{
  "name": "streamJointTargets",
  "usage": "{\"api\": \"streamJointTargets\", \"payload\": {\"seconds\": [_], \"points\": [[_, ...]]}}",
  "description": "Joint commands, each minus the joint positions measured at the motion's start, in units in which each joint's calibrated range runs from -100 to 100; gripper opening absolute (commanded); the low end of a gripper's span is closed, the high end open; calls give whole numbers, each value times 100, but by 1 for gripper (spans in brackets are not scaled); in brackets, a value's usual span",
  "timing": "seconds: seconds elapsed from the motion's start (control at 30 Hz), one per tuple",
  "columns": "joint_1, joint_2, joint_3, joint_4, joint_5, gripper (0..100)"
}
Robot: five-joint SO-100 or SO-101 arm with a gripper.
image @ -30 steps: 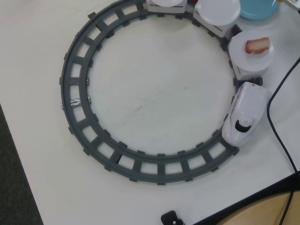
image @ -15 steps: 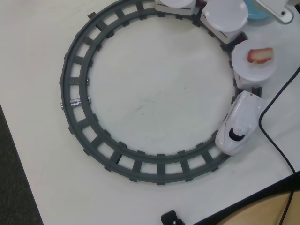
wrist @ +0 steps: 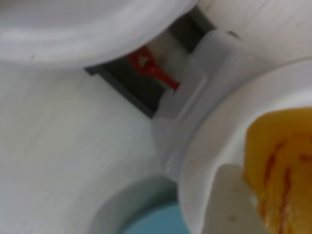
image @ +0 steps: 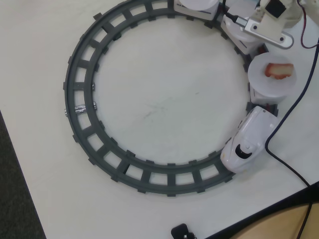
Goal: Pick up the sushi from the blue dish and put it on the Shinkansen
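Overhead, the arm (image: 271, 25) enters at about 1 o'clock and reaches leftward low over the train cars on the ring of dark grey track (image: 87, 124); its white and metal body covers most of the car beneath it. Fingers (wrist: 273, 214): only one pale fingertip (wrist: 234, 204) shows, at the bottom edge of the wrist view, lying against the yellow-orange sushi (wrist: 280, 161). Cannot tell whether the fingers are wide, narrow or clamping it; the second one is out of frame.

The sushi, with faint reddish streaks, sits at 4 o'clock in the wrist view, on or just above a round white plate (wrist: 214, 146). A sliver of the blue dish (wrist: 153, 222) shows at 6 o'clock, just beside that plate's rim. A red coupling (wrist: 151, 68) joins two cars at 12 o'clock.

Shinkansen (image: 249, 142): nose at 4 o'clock on the ring, black spot on top. The car behind it carries a white plate (image: 259, 84) with a red-and-white piece (image: 279, 70). A black cable (image: 284, 119) trails across the white counter (image: 164, 104) at right.
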Motion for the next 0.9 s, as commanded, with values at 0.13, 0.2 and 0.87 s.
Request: {"api": "streamJointTargets", "payload": {"seconds": [0.13, 0.2, 0.87], "points": [[-23, 166, 143, 80, -26, 2], [-50, 150, 152, 80, -26, 2], [-50, -1086, 529, 88, -94, 35]]}}
